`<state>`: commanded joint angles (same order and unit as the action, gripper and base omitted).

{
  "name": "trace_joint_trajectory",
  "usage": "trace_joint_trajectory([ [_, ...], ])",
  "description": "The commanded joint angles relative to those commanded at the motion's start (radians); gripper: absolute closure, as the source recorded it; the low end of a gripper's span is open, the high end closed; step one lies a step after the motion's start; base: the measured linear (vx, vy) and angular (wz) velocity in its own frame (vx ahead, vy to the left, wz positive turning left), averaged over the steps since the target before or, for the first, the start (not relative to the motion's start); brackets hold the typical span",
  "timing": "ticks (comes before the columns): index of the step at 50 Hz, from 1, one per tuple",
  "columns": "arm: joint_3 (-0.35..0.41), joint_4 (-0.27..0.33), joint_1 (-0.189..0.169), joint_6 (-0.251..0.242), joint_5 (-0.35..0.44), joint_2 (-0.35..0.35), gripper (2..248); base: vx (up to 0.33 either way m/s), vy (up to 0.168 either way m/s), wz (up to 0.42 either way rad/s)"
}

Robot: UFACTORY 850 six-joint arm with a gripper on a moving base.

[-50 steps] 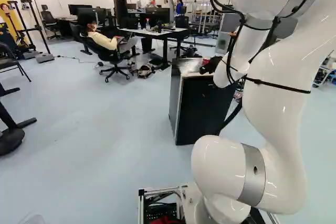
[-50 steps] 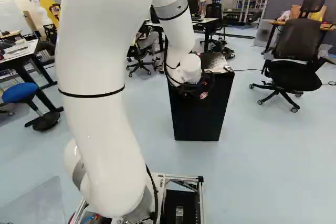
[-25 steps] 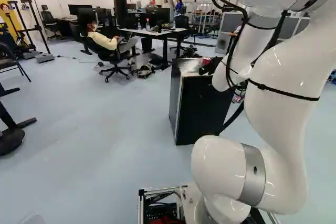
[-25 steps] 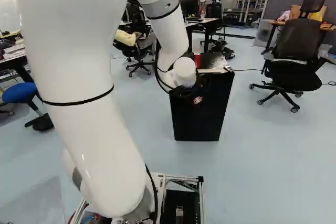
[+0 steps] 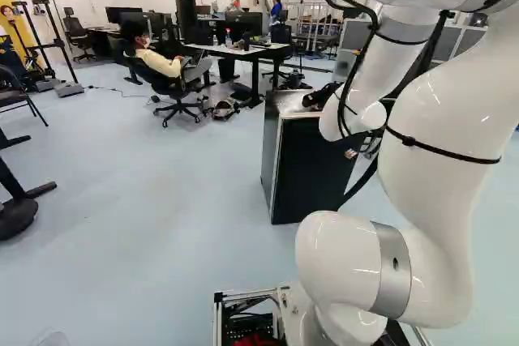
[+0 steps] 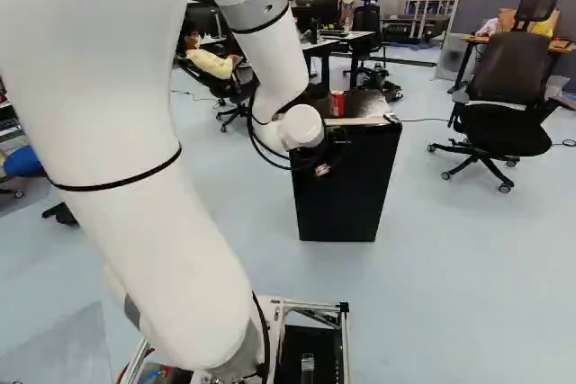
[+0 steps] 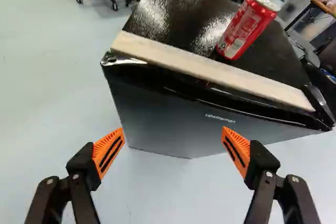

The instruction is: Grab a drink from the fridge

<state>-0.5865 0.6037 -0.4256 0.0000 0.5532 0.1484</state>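
Note:
In the left base view, my gripper [image 5: 322, 96] reaches over the top of the black fridge [image 5: 306, 174]. The wrist view has the gripper [image 7: 172, 131] open, its orange pads wide apart with nothing between them. Ahead of the fingers is the fridge [image 7: 173, 114], its door closed, with a pale strip [image 7: 210, 72] along the top front edge. Upright on the fridge top, behind that strip, is a red drink can [image 7: 247, 29], apart from the fingers. The right base view also shows the can [image 6: 337, 103]; my arm hides it in the left base view.
Beyond the fridge are desks [image 5: 258, 51] and a seated person in an office chair. A black office chair [image 6: 510, 96] stands to its right in the right base view. The silver frame [image 6: 310, 305] of the base lies beside the arm's foot.
My arm has swung leftward in the right base view, uncovering the can there. In the left base view the can has gone behind the arm. Base, fridge and can have not moved.

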Motion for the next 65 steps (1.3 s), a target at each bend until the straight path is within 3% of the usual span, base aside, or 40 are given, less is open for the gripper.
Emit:
trace_joint_trajectory([
  [33,-0.022,-0.287,0.010,0.000,0.261,0.020,3,0.000,0.000,0.000],
  [45,-0.068,-0.390,0.024,0.000,0.308,0.060,3,0.000,0.000,0.000],
  [52,-0.101,-0.421,0.035,0.000,0.308,0.089,3,0.000,0.000,0.000],
  [65,-0.165,-0.422,0.055,0.000,0.308,0.144,3,0.000,0.000,0.000],
])
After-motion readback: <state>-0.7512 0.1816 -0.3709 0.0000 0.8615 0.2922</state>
